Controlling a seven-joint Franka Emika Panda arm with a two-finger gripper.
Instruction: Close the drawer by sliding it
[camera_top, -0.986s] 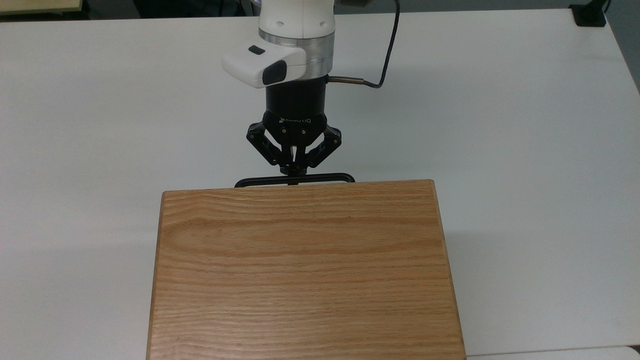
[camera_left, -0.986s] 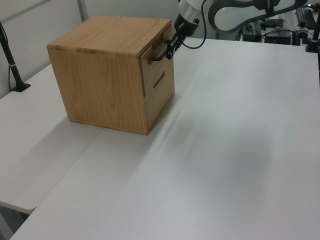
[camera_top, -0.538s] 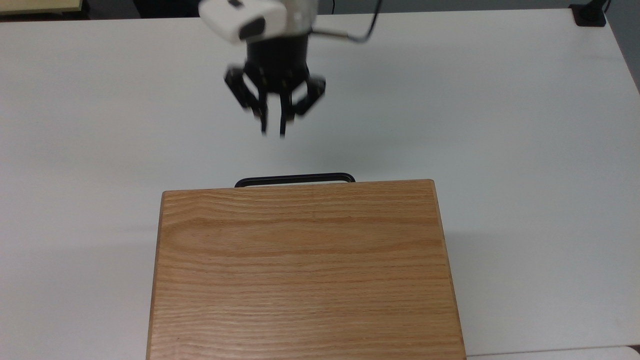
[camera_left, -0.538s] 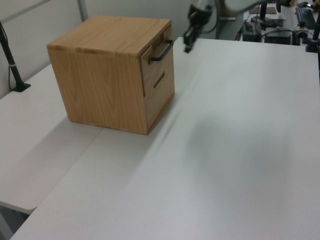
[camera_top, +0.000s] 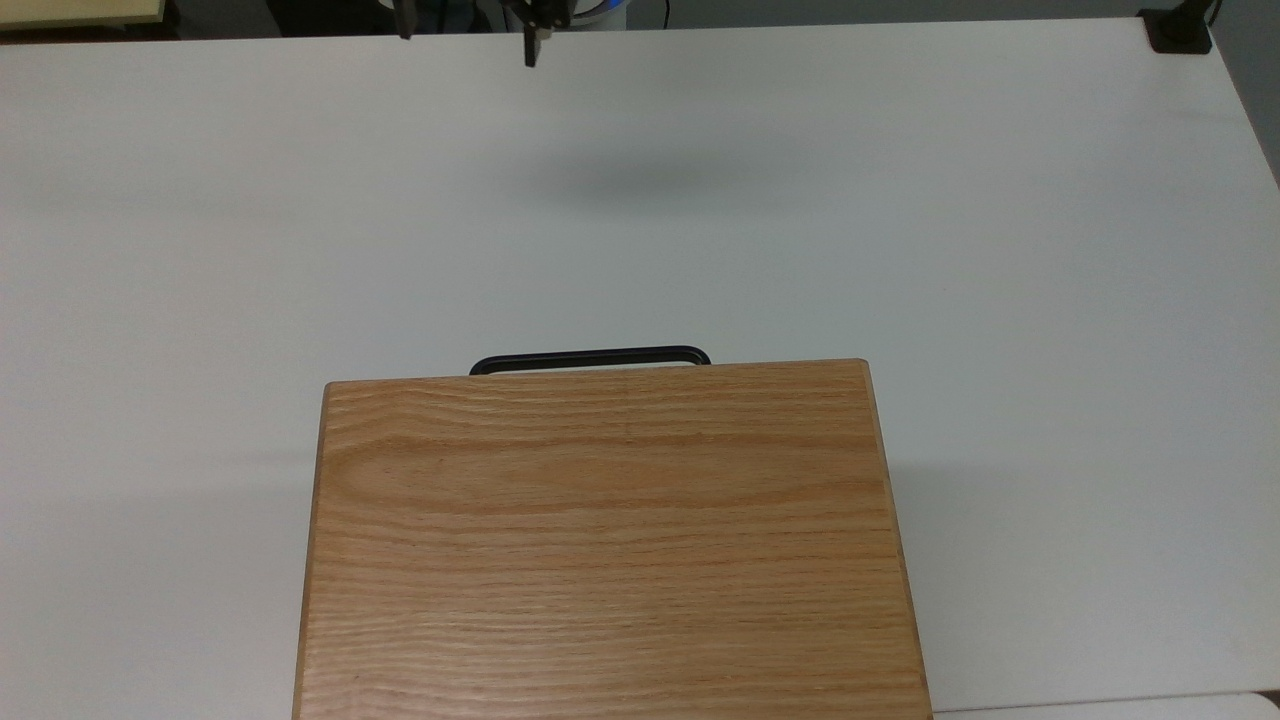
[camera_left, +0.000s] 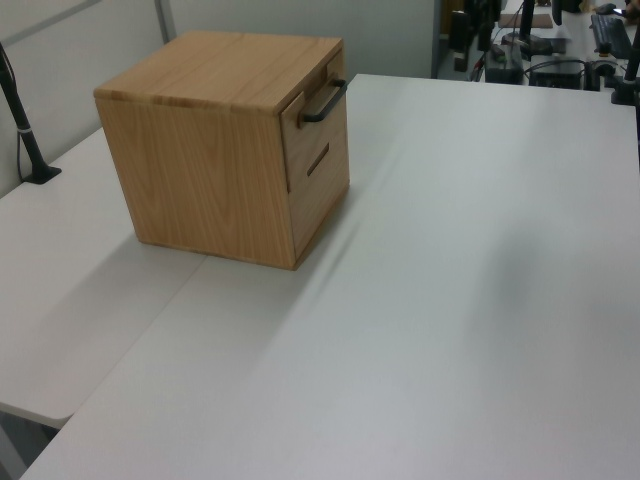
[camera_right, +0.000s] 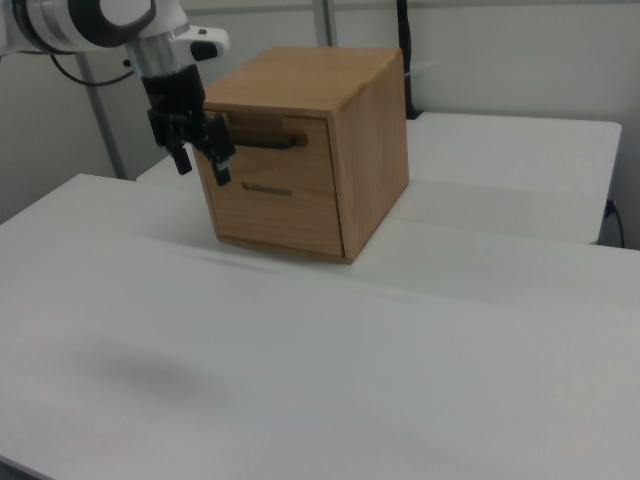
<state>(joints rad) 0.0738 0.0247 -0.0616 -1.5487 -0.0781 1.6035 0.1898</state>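
On the white table (camera_left: 470, 300) stood the oak cabinet (camera_top: 610, 540), its top drawer (camera_right: 275, 155) pushed flush into the cabinet front with the black handle (camera_top: 590, 358) protruding, while the gripper (camera_right: 200, 158) hung well clear, fingers apart and empty.

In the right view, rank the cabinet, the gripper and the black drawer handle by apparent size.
1. Cabinet, clearly largest.
2. Gripper.
3. Drawer handle, a thin bar partly hidden behind the gripper.
Gripper versus handle is unsure: the gripper sits nearer the camera.
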